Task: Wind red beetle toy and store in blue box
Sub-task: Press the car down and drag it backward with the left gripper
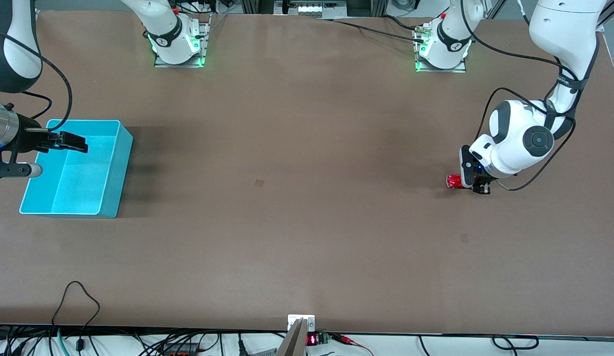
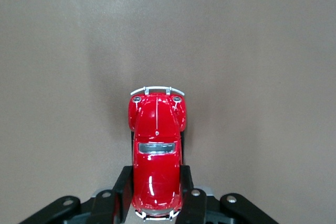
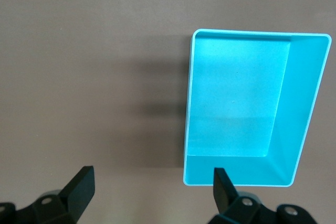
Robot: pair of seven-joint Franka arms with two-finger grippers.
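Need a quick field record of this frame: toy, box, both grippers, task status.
red beetle toy: on the table at the left arm's end, clamped at its sides
left gripper: shut on the red beetle toy, down at table level
blue box: at the right arm's end, nothing seen inside
right gripper: open, holding nothing, over the blue box's edge; this arm waits
status: toy gripped, not yet in the box

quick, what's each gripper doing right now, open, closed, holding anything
Left gripper: closed on the red beetle toy, low at the left arm's end of the table.
Right gripper: open, holding nothing, above the blue box.
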